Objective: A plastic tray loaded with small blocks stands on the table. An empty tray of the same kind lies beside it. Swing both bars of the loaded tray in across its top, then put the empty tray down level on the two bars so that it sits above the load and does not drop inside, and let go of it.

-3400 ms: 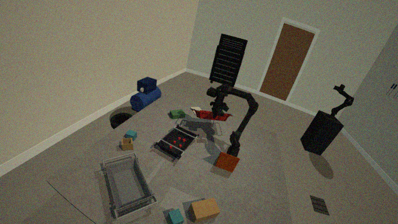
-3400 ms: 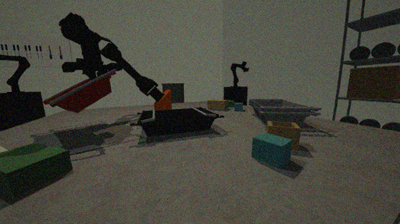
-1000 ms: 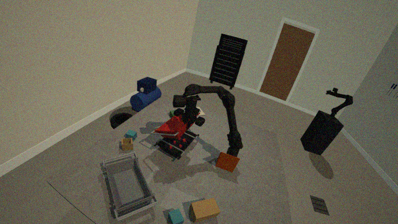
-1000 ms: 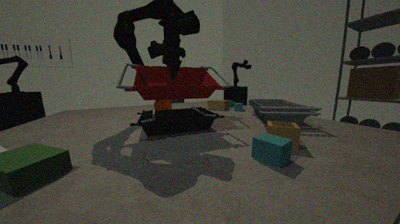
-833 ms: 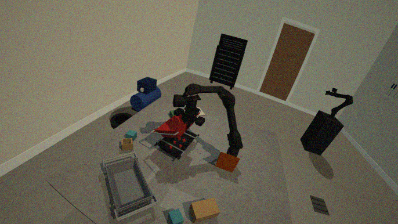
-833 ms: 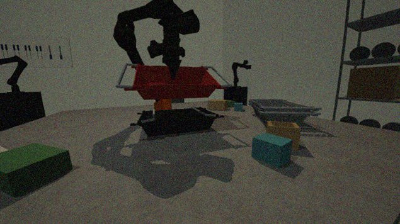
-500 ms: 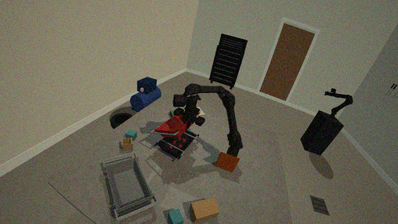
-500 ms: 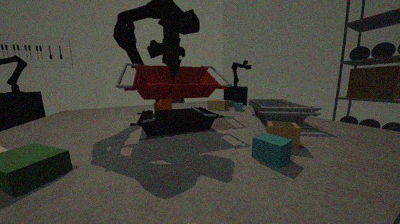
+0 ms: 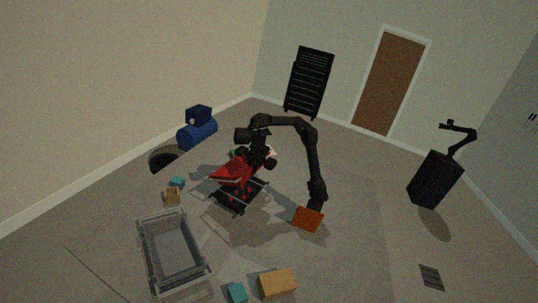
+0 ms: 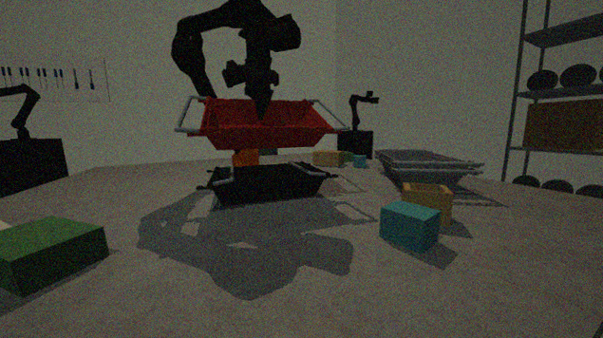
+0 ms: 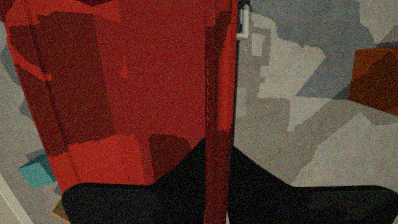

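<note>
Red tray pinched above the black loaded tray.

The gripper (image 9: 254, 166) (image 10: 261, 117) (image 11: 213, 144) points downward, its fingers pressed onto a long side wall of the empty red tray (image 9: 231, 170) (image 10: 268, 126) (image 11: 150, 90), which hangs between them above the black loaded tray (image 9: 225, 196) (image 10: 271, 184), a gap separating the two. Small red blocks (image 9: 244, 197) lie inside the black loaded tray, and its two bars (image 9: 231, 196) (image 10: 305, 170) cross its top. In the exterior view, the orange block (image 9: 307, 219) (image 10: 246, 157) (image 11: 377, 80) stands behind the black loaded tray; the yellow open-topped box (image 9: 172, 195) (image 10: 428, 199) (image 11: 60, 209) and teal block (image 9: 177, 181) (image 10: 410, 225) (image 11: 38, 171) sit right of it, the green block (image 10: 45, 249) left and nearer the camera, and the grey tray (image 9: 194, 243) (image 10: 426, 157) farther back at right.
</note>
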